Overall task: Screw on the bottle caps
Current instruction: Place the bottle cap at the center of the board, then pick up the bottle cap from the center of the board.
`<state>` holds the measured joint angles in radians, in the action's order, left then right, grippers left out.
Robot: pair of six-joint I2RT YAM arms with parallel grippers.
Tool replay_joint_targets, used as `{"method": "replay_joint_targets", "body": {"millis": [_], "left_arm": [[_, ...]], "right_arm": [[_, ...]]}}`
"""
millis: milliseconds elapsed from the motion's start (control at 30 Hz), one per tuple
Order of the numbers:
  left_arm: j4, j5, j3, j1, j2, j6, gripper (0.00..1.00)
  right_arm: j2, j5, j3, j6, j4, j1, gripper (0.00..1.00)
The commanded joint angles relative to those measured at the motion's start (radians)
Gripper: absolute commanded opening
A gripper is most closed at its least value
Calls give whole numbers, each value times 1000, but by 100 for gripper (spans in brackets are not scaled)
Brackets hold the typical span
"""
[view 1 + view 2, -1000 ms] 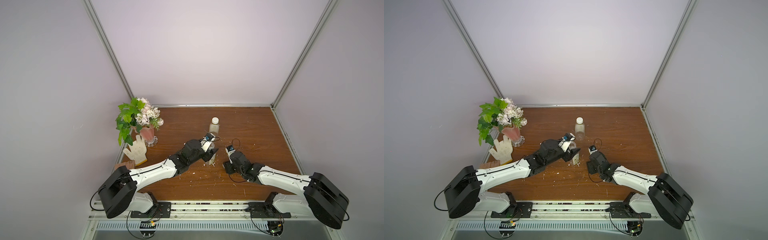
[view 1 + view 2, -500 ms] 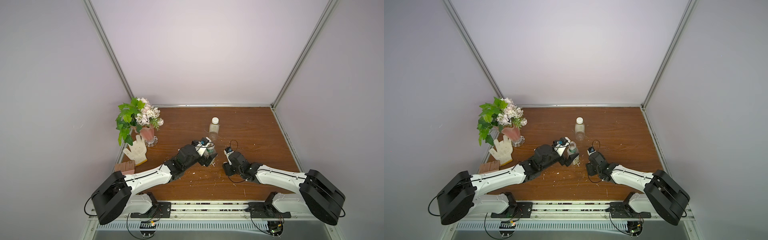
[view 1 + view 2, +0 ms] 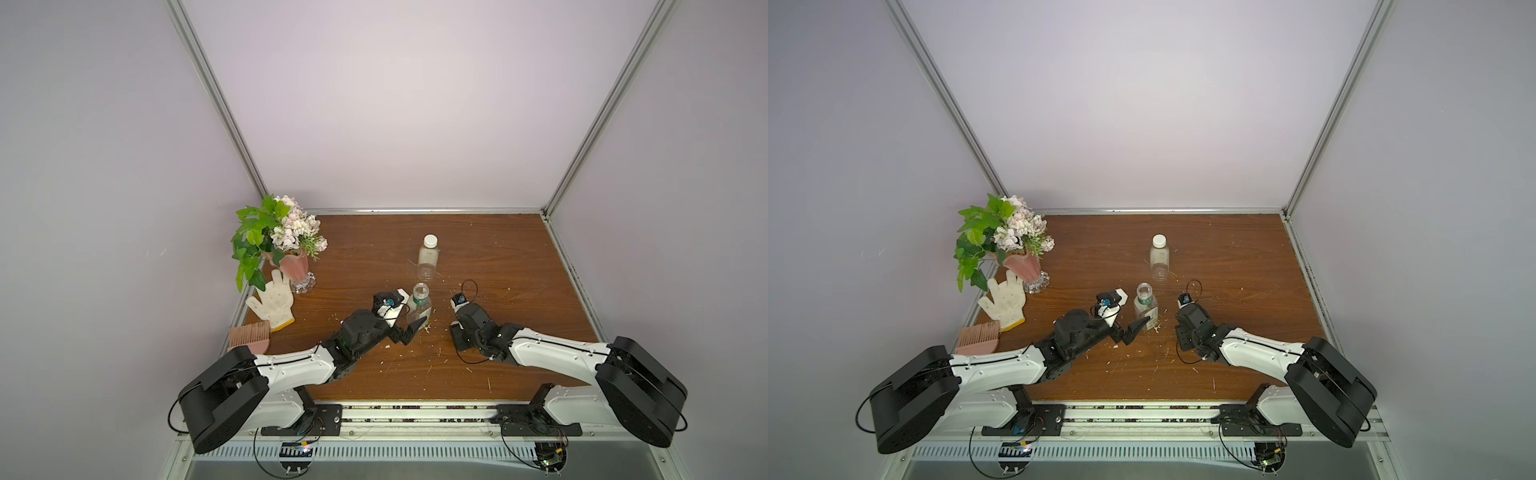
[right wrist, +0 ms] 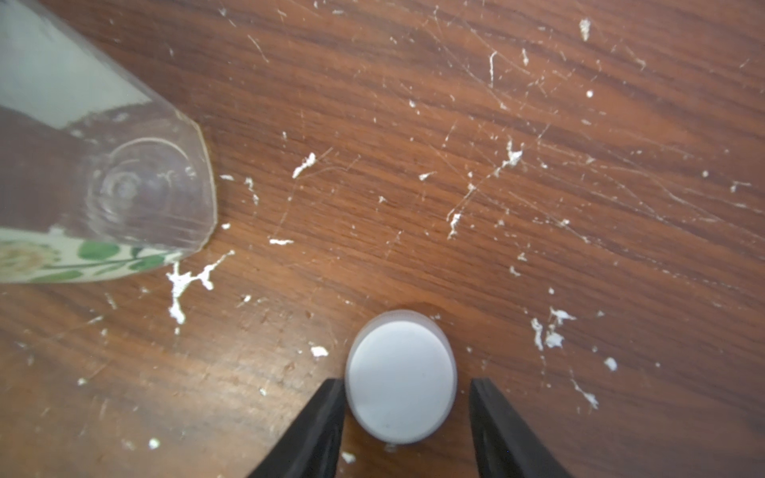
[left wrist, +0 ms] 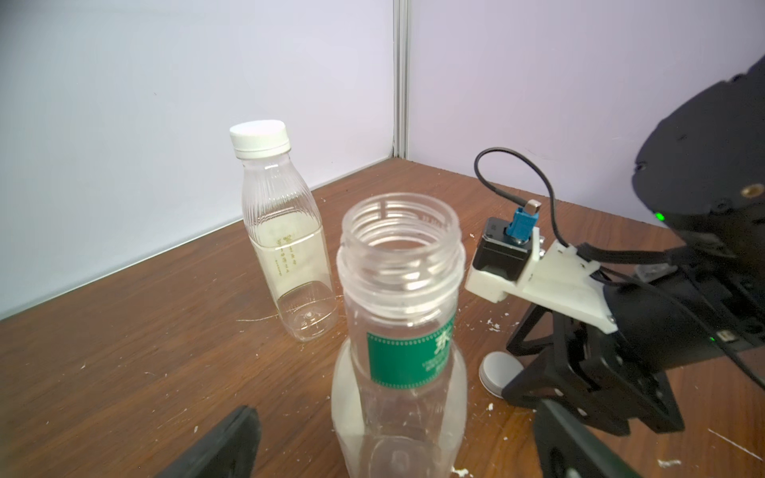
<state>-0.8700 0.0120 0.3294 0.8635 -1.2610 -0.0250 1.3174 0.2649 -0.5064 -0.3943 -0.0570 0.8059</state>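
done: plain bottle [image 3: 428,259] stands capped, fitted cap [image 3: 430,240] on its neck. Tightness can't be judged.
todo: labelled bottle [image 3: 419,303] stands upright, neck open, threads bare. Loose cap [image 4: 400,376] lies flat on the surface [image 3: 519,257] just beside it. Pick, place and twist are all to do.
progress: about half, going by one of two capped.
left hand [image 5: 395,422]: wide, one finger on each side of the labelled bottle's upper part. No contact that I can see, nothing held.
right hand [image 4: 407,387]: low over the surface, jaws straddle the loose cap. One finger is at its rim, a gap shows on the other side. Not gripped yet.
step: grasp of the loose cap, I'd say.
room, middle: tight. Both hands and the labelled bottle sit close together. Lift likely has to go up before across, or it knocks the bottle.
room, back: plain bottle is just behind the labelled one, not touching it.
room, right: bare on the right arm's side, save crumbs [image 4: 186,281].
edges: walls close the surface at the back and both sides. Vase [image 3: 296,266], glove [image 3: 272,301] and brush [image 3: 251,336] line the left edge, well apart from the work.
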Motion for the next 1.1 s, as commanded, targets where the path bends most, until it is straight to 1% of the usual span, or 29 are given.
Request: {"method": "replay_joint_targets", "body": {"millis": [0, 100, 300, 467, 667, 767, 900, 1067], "left_arm": [[-152, 16, -2, 5, -37, 21, 100], [-223, 35, -14, -4, -74, 29, 100], [-309, 129, -26, -52, -141, 7, 99], [-362, 182, -40, -60, -181, 19, 97], [-410, 199, -33, -62, -245, 18, 93], [-474, 200, -37, -64, -282, 11, 89], [-577, 194, -55, -74, -330, -7, 87], [-629, 210, -48, -76, -377, -18, 81]], "right_arm": [[-22, 5, -29, -16, 0, 6, 54], [-24, -9, -30, -9, 5, 6, 54], [-38, -19, -30, -3, 0, 7, 54], [-50, -18, -30, -1, -5, 7, 54], [-58, -13, -35, 0, -16, 5, 54], [-70, -8, -39, -2, -26, 6, 54], [-91, -4, -41, -2, -42, 5, 54], [-105, 0, -44, -1, -57, 5, 54]]}}
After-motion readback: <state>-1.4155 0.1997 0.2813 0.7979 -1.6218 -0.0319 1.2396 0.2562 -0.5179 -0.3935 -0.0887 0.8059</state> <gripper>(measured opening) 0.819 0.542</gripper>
